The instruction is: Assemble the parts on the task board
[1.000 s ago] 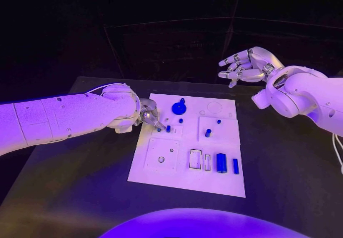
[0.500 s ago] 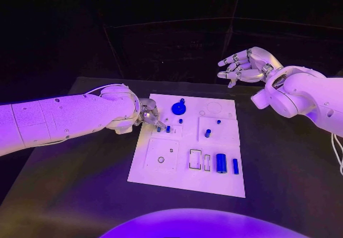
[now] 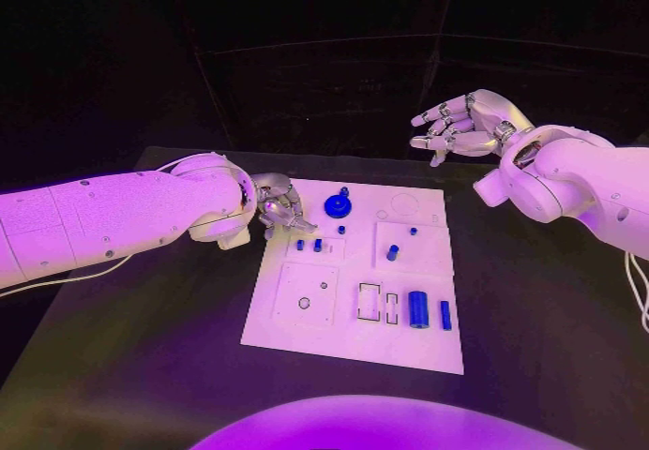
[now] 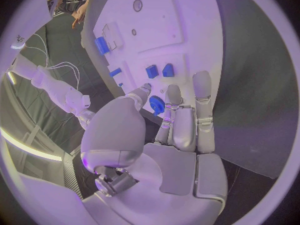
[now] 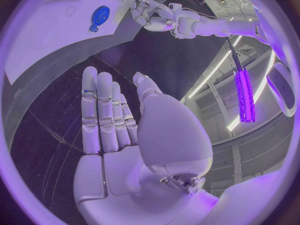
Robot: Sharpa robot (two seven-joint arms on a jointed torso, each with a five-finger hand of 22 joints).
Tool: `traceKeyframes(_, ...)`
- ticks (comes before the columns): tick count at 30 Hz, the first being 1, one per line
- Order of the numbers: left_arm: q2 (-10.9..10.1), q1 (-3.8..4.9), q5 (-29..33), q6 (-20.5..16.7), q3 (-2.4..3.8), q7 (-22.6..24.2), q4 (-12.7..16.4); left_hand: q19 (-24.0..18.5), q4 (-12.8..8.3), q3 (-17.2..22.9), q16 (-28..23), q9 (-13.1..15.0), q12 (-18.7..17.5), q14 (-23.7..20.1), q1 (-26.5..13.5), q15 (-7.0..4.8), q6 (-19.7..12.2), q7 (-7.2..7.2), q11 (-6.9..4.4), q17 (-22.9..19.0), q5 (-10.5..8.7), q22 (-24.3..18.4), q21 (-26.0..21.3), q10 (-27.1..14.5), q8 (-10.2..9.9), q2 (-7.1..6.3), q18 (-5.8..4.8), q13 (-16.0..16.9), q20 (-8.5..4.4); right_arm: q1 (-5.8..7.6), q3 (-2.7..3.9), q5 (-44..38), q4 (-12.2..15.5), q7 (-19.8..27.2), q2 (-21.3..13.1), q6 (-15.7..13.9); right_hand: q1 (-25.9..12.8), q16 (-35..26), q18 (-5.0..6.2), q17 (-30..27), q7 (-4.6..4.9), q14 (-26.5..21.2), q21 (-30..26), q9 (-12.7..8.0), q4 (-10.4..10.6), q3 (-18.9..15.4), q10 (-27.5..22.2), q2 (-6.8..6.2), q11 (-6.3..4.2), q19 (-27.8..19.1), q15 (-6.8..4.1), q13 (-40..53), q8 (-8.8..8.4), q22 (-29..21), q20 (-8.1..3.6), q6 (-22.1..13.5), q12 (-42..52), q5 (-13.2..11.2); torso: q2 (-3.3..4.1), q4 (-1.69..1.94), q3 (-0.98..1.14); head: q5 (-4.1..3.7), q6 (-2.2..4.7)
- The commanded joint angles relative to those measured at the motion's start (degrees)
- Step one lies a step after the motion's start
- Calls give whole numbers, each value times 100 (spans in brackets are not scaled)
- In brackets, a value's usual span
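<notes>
The white task board [image 3: 354,328] lies in the middle of the table. Two short blue pegs [image 3: 309,245] stand side by side in its upper left block. My left hand [image 3: 279,210] hovers just off the board's upper left edge, above and beside those pegs, fingers apart and holding nothing. In the left wrist view its fingers [image 4: 182,120] stretch toward the pegs [image 4: 159,70] and a blue round knob [image 4: 157,105]. That knob [image 3: 339,203] sits near the board's far edge. My right hand [image 3: 460,124] is raised high beyond the board's far right corner, fingers spread and empty.
A blue cylinder [image 3: 418,307] and a thin blue bar [image 3: 445,313] lie at the board's lower right beside two small frames [image 3: 369,301]. More small blue pieces [image 3: 392,251] stand mid-board. Bare black table [image 3: 541,309] surrounds the board.
My left hand has drawn back up and away from the board's peg block. A second blue peg now stands uncovered beside the first. The right hand has barely moved.
</notes>
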Motion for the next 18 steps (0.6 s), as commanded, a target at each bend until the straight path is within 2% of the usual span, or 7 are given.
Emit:
traceKeyframes(1, 98, 19, 341, -467, -1, 1166, -85, -108, -33, 49, -626, -230, -394, -338, 309, 96, -13, 74, 56, -768, 31, -251, -361, -371, -185, -16, 105, -299, 102, 12, 5, -3, -3, 53, 12, 25, -1, 2, 23, -10, -3, -22, -24, 1, 3, -45, -56, 20, 1, 36, -11, -10, 29, -6, 11, -56, 31, -22, 3, -5, 3, -5, 5)
traceKeyframes(4, 224, 15, 284, -654, -7, 1711, -220, -93, -157, 7, -843, -466, -686, -428, 622, 137, 74, 110, 121, -1020, 1, -371, -531, -483, -444, -68, 106, -548, 150, 12, 5, -3, -5, 54, 22, 12, -1, 2, 23, -11, -2, -23, -26, 1, 5, -47, -59, 21, 1, 36, -11, -13, 31, -7, 12, -58, 33, -20, 7, -11, 4, 4, 18)
traceKeyframes(6, 308, 1, 118, -801, -10, 2008, -316, -123, -339, 78, -1116, -590, -849, -604, 941, 144, 108, 108, 140, -1362, 13, -432, -627, -521, -604, -92, 105, -683, 170, 12, 5, -3, -8, 55, 24, 3, 9, -1, 23, -14, -3, -28, -32, 1, 2, -46, -70, 24, 1, 36, -11, -21, 36, -8, 12, -60, 33, -7, 9, -9, 2, -15, 23)
traceKeyframes(10, 495, -40, -469, -1026, -15, 2501, -513, -175, -604, 243, -1604, -866, -1283, -917, 1379, 179, 380, 167, 185, -1918, -15, -560, -825, -477, -935, -120, 99, -1056, 197, 12, 5, -3, -15, 55, 29, -4, 37, -9, 23, -23, -1, -45, -49, 2, -5, -43, -107, 29, 3, 31, -9, -51, 51, -15, 13, -62, 22, 31, 6, -7, -3, -44, 52)
traceKeyframes(12, 589, -60, -818, -1065, -18, 2648, -597, -166, -680, 285, -1689, -955, -1433, -956, 1479, 182, 448, 145, 200, -2018, 9, -585, -860, -464, -1051, -145, 105, -1182, 199, 12, 5, -3, -18, 55, 33, -4, 40, -10, 23, -24, -1, -46, -51, 2, -6, -43, -110, 30, 3, 31, -9, -55, 53, -15, 13, -63, 21, 35, 7, -10, -1, -59, 74)
traceKeyframes(13, 665, -73, -1075, -1078, -22, 2728, -659, -146, -714, 288, -1740, -1067, -1606, -961, 1492, 196, 549, 155, 220, -2076, 12, -615, -900, -411, -1194, -176, 108, -1338, 204, 12, 5, -3, -20, 56, 39, -4, 42, -11, 23, -25, -1, -48, -52, 2, -7, -42, -112, 30, 4, 30, -9, -57, 54, -16, 13, -63, 20, 38, 6, -9, 0, -72, 82)
traceKeyframes(18, 910, -104, -1839, -1070, -75, 2839, -867, -76, -756, 186, -1663, -1211, -1862, -857, 1450, 216, 607, 167, 252, -1993, 5, -646, -931, -465, -1397, -310, 104, -1546, 223, 12, 5, -3, -22, 57, 57, 3, 42, -11, 23, -25, -1, -48, -52, 2, -7, -42, -112, 30, 4, 30, -9, -57, 54, -16, 13, -63, 20, 38, 11, -19, 2, -97, 124)
